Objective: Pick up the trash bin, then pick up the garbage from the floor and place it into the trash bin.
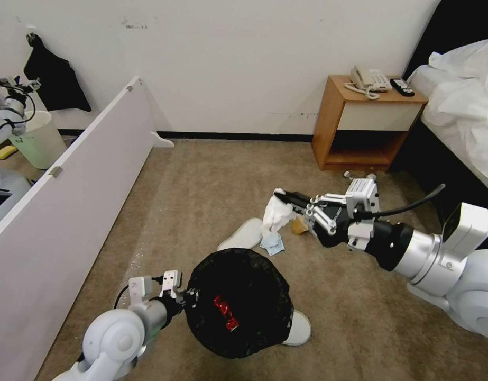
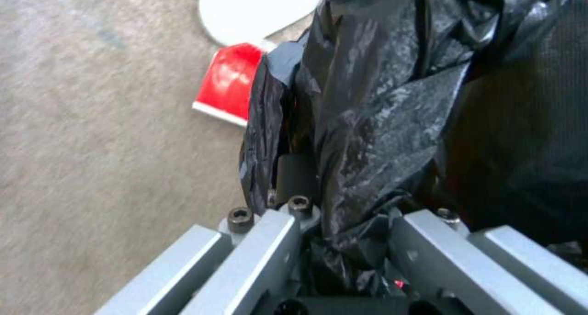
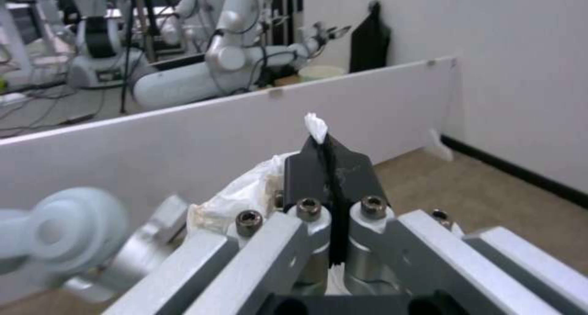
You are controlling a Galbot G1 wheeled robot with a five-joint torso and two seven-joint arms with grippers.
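My left gripper (image 1: pixel 186 295) is shut on the rim of the trash bin (image 1: pixel 238 301), a round bin lined with a crinkly black bag, held above the carpet at the near centre. Something red (image 1: pixel 225 313) shows in its opening. In the left wrist view the bag (image 2: pixel 380 99) is pinched in my left gripper (image 2: pixel 319 182), with a red packet (image 2: pixel 228 83) and a white slipper (image 2: pixel 257 9) beyond. My right gripper (image 1: pixel 287 199) is shut on a crumpled white tissue (image 1: pixel 278 214), held up off the floor; the tissue (image 3: pixel 315 124) pokes past the gripper (image 3: pixel 328 156). On the carpet lie a slipper (image 1: pixel 242 234), a light-blue cloth (image 1: pixel 273 244) and a brown cardboard piece (image 1: pixel 298 225). A second slipper (image 1: pixel 301 330) lies partly under the bin.
A long white partition board (image 1: pixel 69 196) runs along the left, with a pale green bucket (image 1: pixel 40 142) and another robot arm behind it. A wooden nightstand (image 1: pixel 360 127) with a phone and a remote stands at the back right, beside the bed (image 1: pixel 460 100). Open carpet lies ahead.
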